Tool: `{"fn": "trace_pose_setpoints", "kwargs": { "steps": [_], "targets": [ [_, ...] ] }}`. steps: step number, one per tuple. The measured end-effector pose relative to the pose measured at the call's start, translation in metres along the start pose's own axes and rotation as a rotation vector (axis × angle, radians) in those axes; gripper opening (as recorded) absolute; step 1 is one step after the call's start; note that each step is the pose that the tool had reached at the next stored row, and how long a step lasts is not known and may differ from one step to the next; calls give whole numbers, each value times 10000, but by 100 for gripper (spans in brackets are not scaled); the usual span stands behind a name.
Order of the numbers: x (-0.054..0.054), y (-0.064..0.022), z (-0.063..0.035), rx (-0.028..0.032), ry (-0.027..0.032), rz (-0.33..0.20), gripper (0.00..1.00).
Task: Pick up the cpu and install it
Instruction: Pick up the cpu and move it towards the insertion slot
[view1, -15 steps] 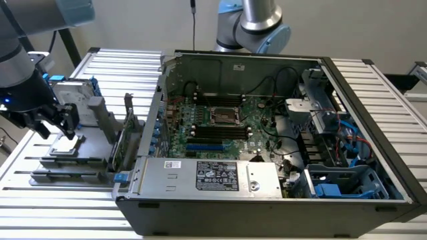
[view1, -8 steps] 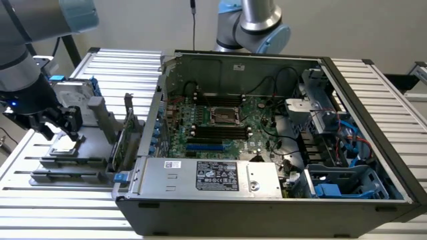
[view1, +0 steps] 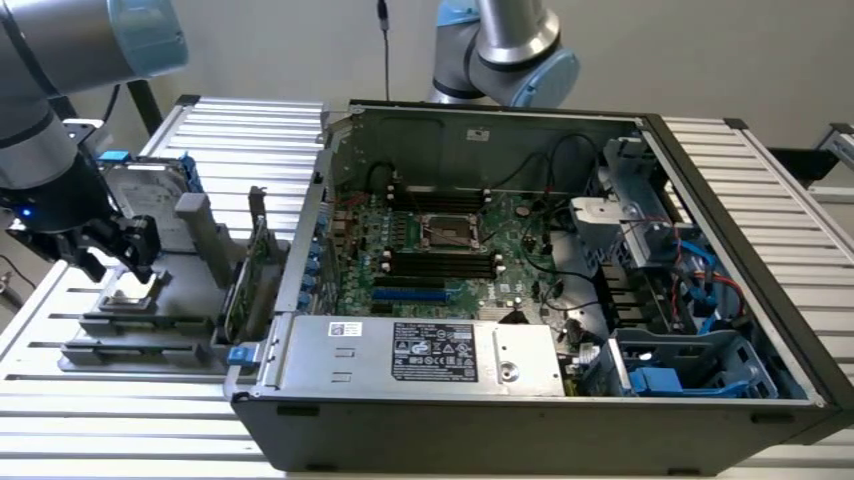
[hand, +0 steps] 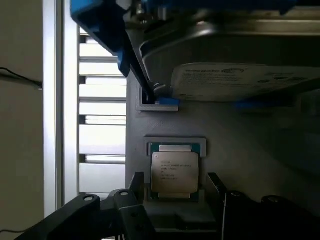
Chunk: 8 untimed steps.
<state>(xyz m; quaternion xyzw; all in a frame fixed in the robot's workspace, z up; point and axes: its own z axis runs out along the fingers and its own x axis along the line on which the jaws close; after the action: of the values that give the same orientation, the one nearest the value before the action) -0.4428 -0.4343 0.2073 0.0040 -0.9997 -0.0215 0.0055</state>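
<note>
Exterior view: slatted metal table (view1: 120, 440) before a pale wall (view1: 280, 50), gripper (view1: 119, 268) spread wide above the cpu (view1: 128, 291)

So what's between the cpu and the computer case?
In the exterior view, a grey block and a green card stand between the cpu and the case.

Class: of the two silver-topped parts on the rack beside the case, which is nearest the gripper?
The cpu, the small flat square chip just below the gripper; the hard drive is much larger and blue-framed.
</note>
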Motion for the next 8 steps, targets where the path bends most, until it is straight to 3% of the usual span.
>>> {"fn": "trace_pose_setpoints", "kwargs": {
  "steps": [8],
  "targets": [
    [-36, -19, 98, -25, 2, -27, 61]
  ]
}}
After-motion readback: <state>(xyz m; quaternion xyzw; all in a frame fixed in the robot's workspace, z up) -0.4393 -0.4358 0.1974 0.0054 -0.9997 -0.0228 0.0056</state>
